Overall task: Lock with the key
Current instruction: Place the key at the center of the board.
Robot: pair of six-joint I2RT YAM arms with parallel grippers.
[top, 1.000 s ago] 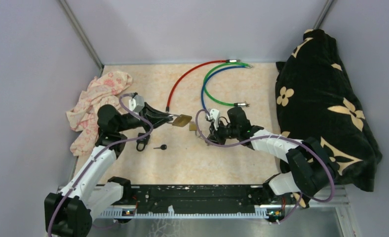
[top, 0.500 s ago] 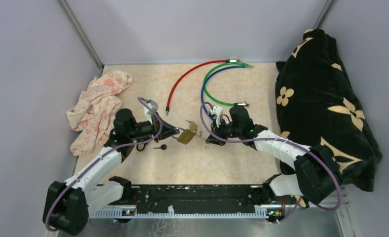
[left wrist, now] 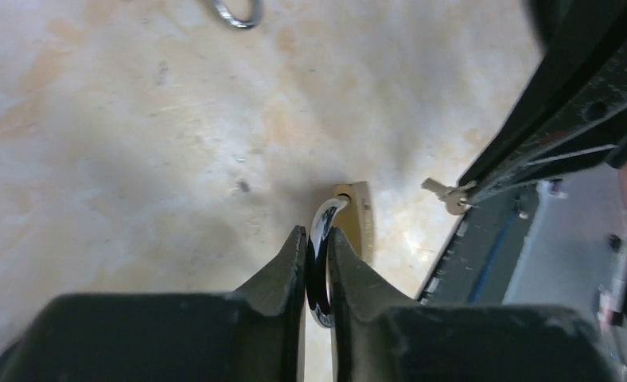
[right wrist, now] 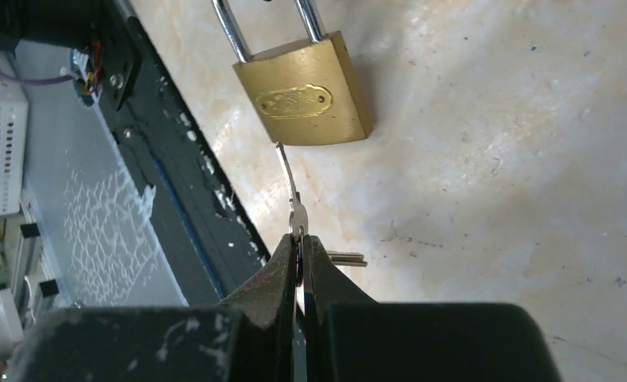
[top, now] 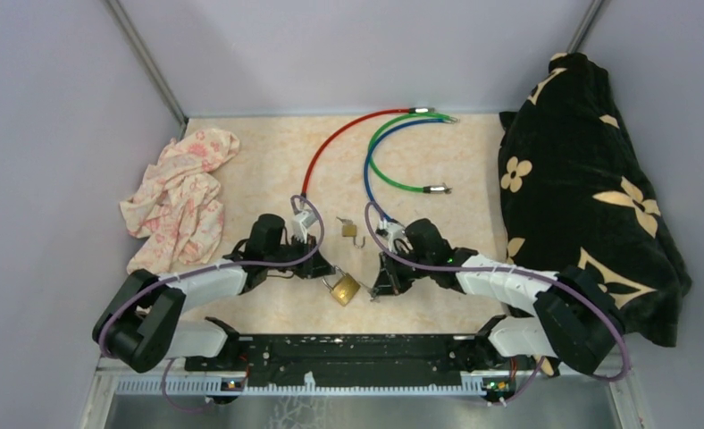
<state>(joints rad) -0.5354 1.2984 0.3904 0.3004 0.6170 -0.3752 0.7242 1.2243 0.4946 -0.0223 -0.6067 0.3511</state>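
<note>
A brass padlock (top: 345, 289) lies low over the table near the front edge. My left gripper (top: 329, 275) is shut on its steel shackle (left wrist: 320, 239), and the brass body (left wrist: 363, 227) shows just past the fingertips. The right gripper (right wrist: 301, 239) is shut on a silver key (right wrist: 292, 191). The blade points at the bottom of the padlock body (right wrist: 304, 99), with its tip at that edge. I cannot tell whether the tip is inside the keyhole. A second key (right wrist: 346, 257) hangs beside the right fingers. From above, the right gripper (top: 378, 286) sits just right of the padlock.
A small brass lock (top: 348, 229) lies mid-table. Red (top: 331, 147), green (top: 393, 156) and blue (top: 368, 174) cables curve at the back. A pink floral cloth (top: 180, 192) lies left, a black flowered pillow (top: 590, 197) right. The black base rail (top: 357, 353) runs close by.
Both arms have swung down towards the near edge. The left gripper carried the padlock from mid-table to just above the front of the table. The right gripper followed with the key.
</note>
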